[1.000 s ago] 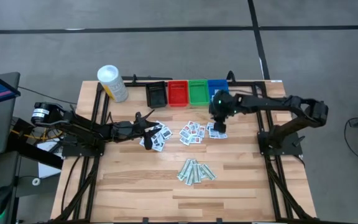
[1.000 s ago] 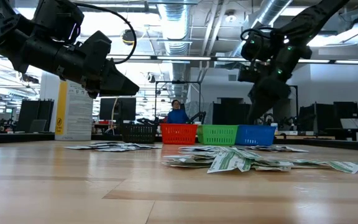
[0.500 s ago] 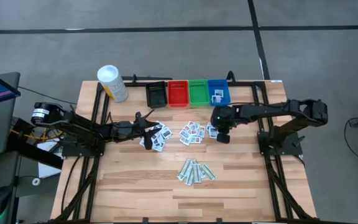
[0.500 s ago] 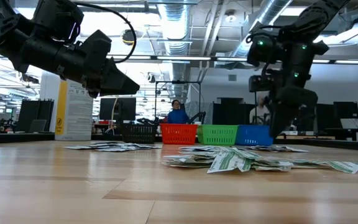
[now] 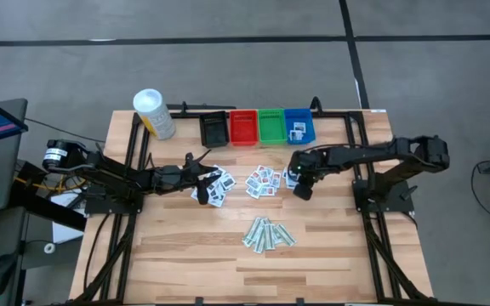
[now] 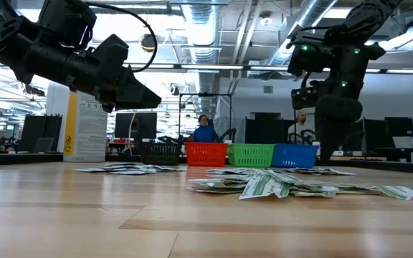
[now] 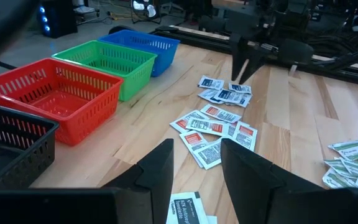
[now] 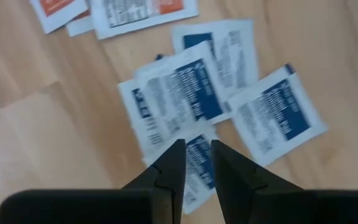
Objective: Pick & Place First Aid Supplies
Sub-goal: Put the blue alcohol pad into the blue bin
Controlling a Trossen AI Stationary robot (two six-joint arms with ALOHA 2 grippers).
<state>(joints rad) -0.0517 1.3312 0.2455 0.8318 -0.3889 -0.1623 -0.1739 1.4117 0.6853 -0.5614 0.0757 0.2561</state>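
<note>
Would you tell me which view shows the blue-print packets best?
The right wrist view: the blue-print packets fill the frame, print visible, under the right gripper. The left wrist view shows them small beside the blue bin; the high view as specks; the low view edge-on.

Two matte-black jointed arms, boxy at the links. Left arm point(image 5: 134, 178) trailing looped black cables, with a round silver-and-black cap at its base. Right arm point(image 5: 373, 153) studded with small green indicator lights. Dark, angular, tapering fingers point(image 7: 160, 174) on the left; matching narrow-tipped fingers point(image 8: 169, 165) on the right.
</note>
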